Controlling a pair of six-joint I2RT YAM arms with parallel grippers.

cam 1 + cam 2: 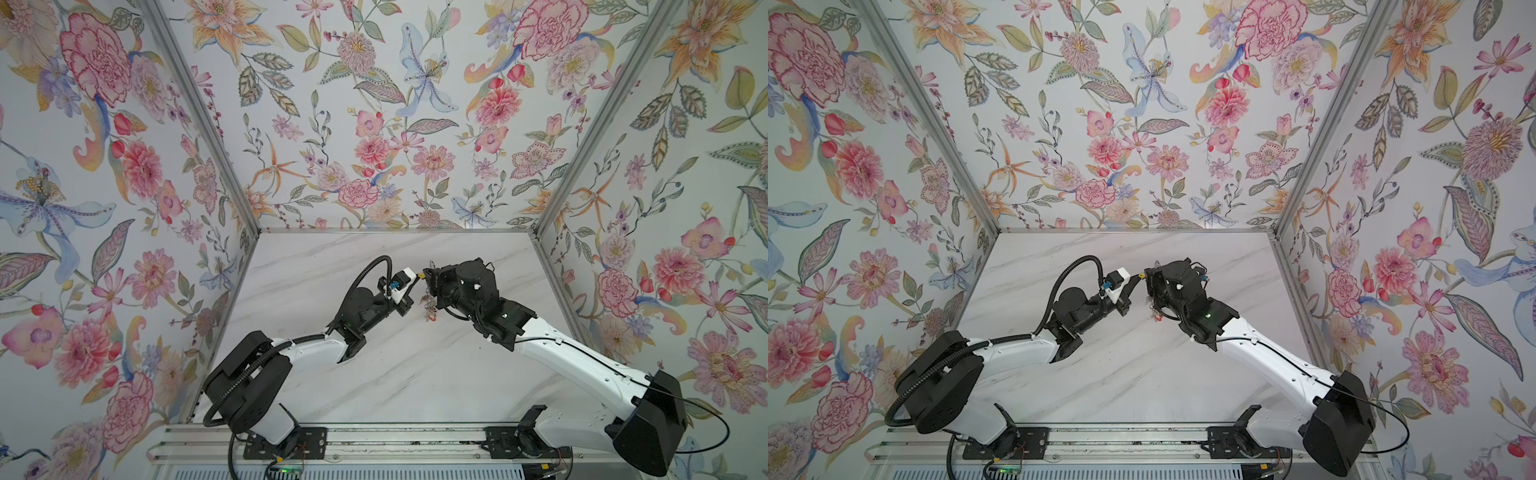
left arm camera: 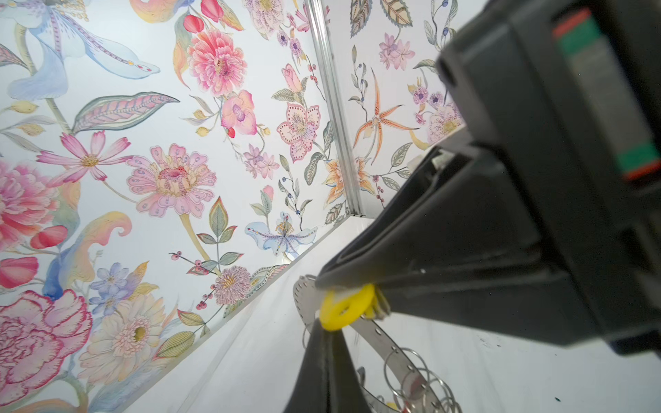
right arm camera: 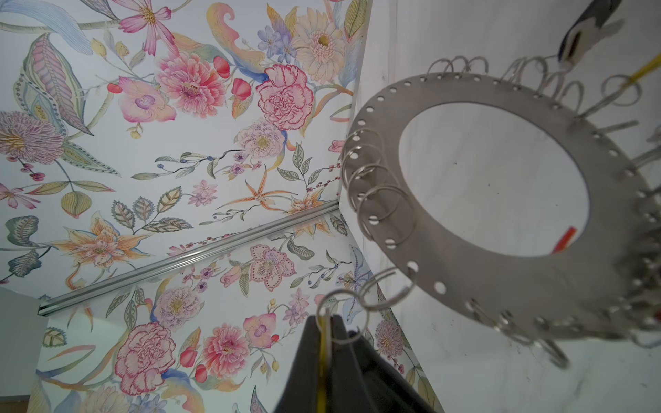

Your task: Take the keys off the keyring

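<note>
Both grippers meet above the middle of the table in both top views. My right gripper [image 1: 427, 275] [image 3: 323, 320] is shut on the yellow tag [image 2: 345, 307] [image 1: 426, 274] of one key, and a wire loop [image 3: 343, 318] circles its fingertips. The keyring [image 3: 500, 282] [image 2: 388, 345], a grey disc fringed with loops, hangs tilted from that loop under the right gripper [image 1: 1147, 276]. My left gripper [image 2: 327, 327] [image 1: 418, 279] is shut, its tips against the yellow tag's rim beside a loop; I cannot tell whether it pinches anything. Other keys dangle from the disc, one with a red tag [image 3: 565, 240] [image 1: 432, 318].
The white marble table [image 1: 395, 374] lies below the hanging keyring. Floral walls close it in on the left, back and right, with metal corner posts [image 1: 540, 232]. The arms' mounting rail [image 1: 395, 446] runs along the front edge.
</note>
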